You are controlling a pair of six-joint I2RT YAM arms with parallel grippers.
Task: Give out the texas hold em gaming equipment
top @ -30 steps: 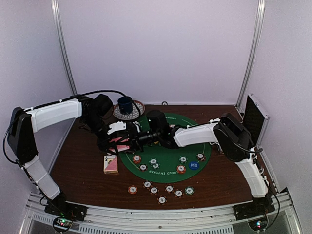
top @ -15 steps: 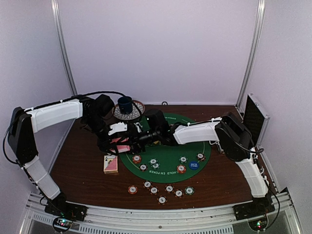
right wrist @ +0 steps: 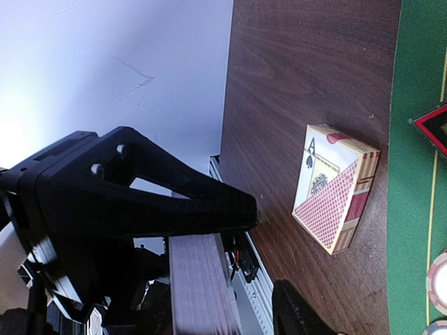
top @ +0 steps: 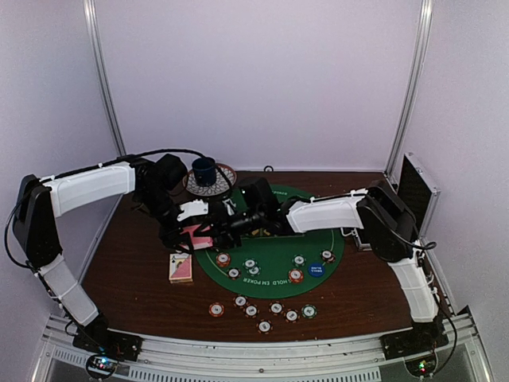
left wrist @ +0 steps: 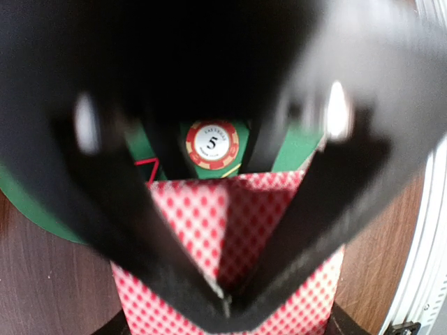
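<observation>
Toward the table's [top: 119, 278] left edge a card box [top: 181, 268] lies flat. Just beyond it the left gripper [top: 193, 233] is clamped on the pink-backed deck [left wrist: 230, 223], held up near the green mat's [top: 274, 247] left rim. The right gripper [top: 232, 225] sits just beside the deck on its right, jaws partly apart (whether they touch a card I cannot tell). The deck lies to that gripper's left, edge toward it, so the right arm looks best placed to draw a card. Chips [top: 250, 265] lie on the mat.

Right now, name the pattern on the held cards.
Cards: red-and-white diamond check, clearest from left wrist.
</observation>
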